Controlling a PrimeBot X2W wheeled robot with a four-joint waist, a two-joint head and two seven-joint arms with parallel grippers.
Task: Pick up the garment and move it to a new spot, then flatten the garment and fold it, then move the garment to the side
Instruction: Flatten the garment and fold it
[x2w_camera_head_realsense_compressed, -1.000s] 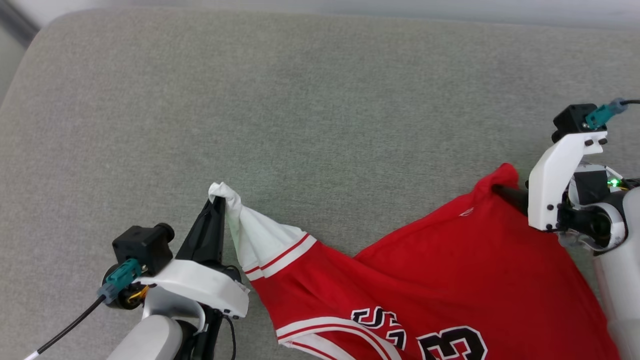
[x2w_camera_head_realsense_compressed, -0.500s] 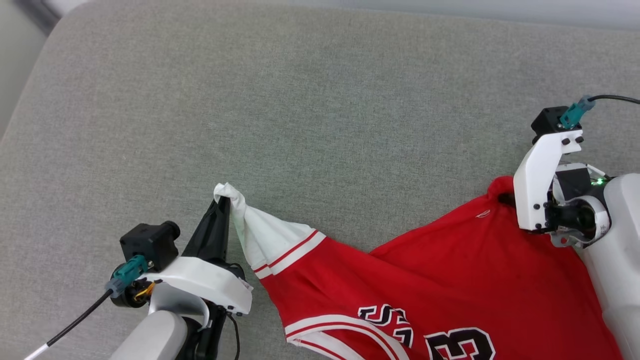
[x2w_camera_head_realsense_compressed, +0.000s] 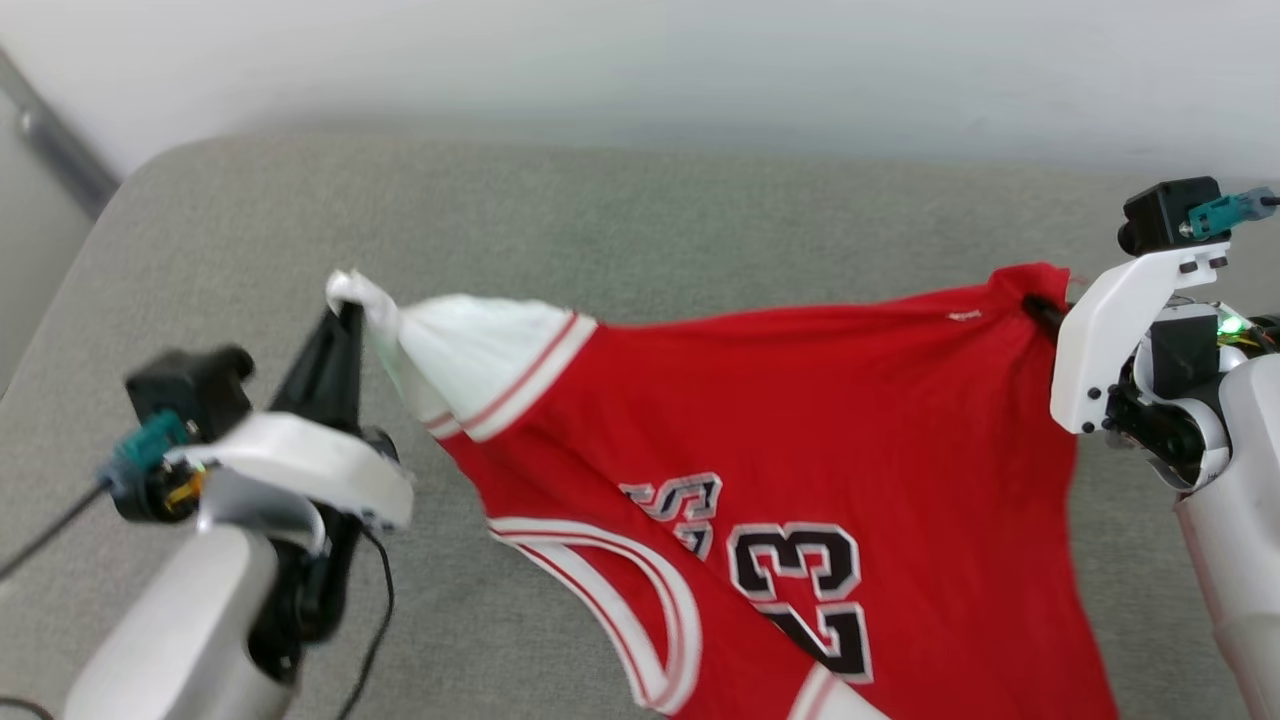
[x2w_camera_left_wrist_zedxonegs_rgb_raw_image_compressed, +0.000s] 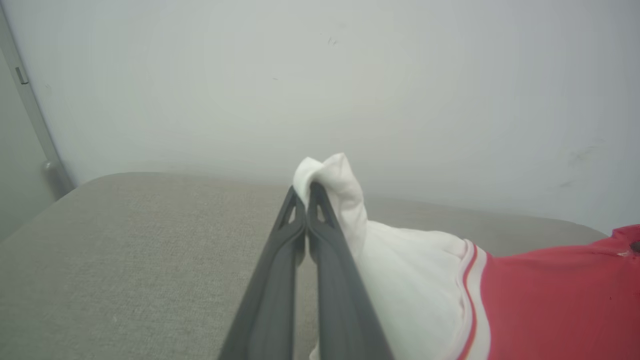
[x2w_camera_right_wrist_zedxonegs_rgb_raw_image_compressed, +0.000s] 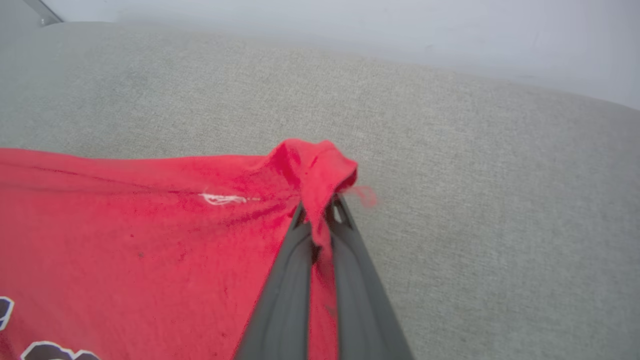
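Note:
The garment (x2w_camera_head_realsense_compressed: 800, 400), a red jersey T-shirt with white sleeves and a black "23" print, hangs stretched in the air between both arms over the grey cushion. My left gripper (x2w_camera_head_realsense_compressed: 345, 312) is shut on the tip of a white sleeve (x2w_camera_left_wrist_zedxonegs_rgb_raw_image_compressed: 327, 175), its two dark fingers pressed together around the cloth. At the right, my right gripper (x2w_camera_head_realsense_compressed: 1035, 305) is shut on a bunched red corner (x2w_camera_right_wrist_zedxonegs_rgb_raw_image_compressed: 320, 170) of the garment (x2w_camera_right_wrist_zedxonegs_rgb_raw_image_compressed: 125, 225). The lower part of the garment drops out of the head view's bottom edge.
The grey upholstered cushion (x2w_camera_head_realsense_compressed: 650, 220) spreads beneath and behind the shirt, with a rounded edge at the far left (x2w_camera_head_realsense_compressed: 90, 260). A pale wall (x2w_camera_head_realsense_compressed: 640, 70) rises right behind it. A grey metal bar (x2w_camera_head_realsense_compressed: 60, 150) runs down the wall at the far left.
Both arms have risen and lifted the garment off the cushion, pulling it taut between them. The right gripper has shut on the red corner. The head camera has tilted up, bringing the wall into view.

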